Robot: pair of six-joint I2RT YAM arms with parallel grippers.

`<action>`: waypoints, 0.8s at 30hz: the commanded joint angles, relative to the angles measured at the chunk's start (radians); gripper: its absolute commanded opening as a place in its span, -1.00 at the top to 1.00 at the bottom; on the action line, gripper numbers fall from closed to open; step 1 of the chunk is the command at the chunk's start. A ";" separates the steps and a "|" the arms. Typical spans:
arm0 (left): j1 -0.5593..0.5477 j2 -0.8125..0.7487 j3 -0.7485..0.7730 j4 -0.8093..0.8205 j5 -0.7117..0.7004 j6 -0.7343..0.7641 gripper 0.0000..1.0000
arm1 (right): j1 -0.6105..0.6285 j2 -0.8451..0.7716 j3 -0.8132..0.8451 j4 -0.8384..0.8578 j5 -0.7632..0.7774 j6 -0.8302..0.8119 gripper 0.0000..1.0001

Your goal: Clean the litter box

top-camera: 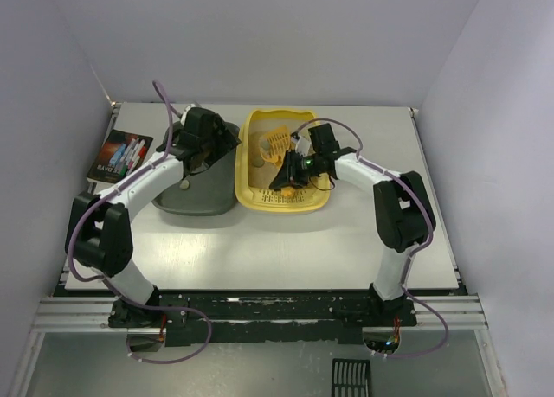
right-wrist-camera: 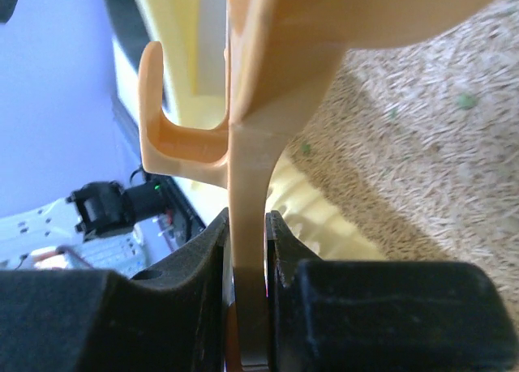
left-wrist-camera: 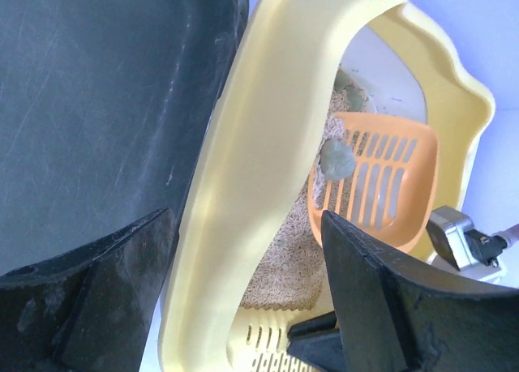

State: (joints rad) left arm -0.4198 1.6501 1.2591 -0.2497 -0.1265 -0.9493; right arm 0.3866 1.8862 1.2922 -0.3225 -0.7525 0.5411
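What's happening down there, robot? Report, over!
Left gripper open, astride the litter box rim. Right gripper shut on scoop, grey clump on it, over the litter. Grey tray alongside; nothing blocking.

R tool (right-wrist-camera: 248,246) clamped tight on orange scoop (right-wrist-camera: 268,80) handle; beige litter (right-wrist-camera: 422,169) at right, yellow litter box (right-wrist-camera: 182,56) wall behind.

Dark tray (top-camera: 199,200); booklet (top-camera: 121,155) (perhaps a card)

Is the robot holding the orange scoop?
Yes, the right gripper is shut on the handle of the orange scoop, pinching it between both fingers.
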 commanded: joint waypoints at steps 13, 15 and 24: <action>0.053 -0.150 0.045 -0.085 0.005 0.222 -0.74 | -0.004 -0.203 -0.434 0.966 -0.297 0.472 1.00; 0.063 -0.177 0.033 -0.089 0.015 0.255 -0.74 | -0.005 -0.202 -0.489 1.079 -0.301 0.531 1.00; 0.069 -0.262 0.096 -0.287 0.014 0.468 -0.85 | -0.005 -0.158 -0.679 1.652 -0.201 0.717 1.00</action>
State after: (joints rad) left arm -0.3565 1.4475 1.3380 -0.4305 -0.0982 -0.6037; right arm 0.3859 1.7107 0.6086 1.0443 -0.9932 1.1934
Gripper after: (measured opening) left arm 0.918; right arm 0.175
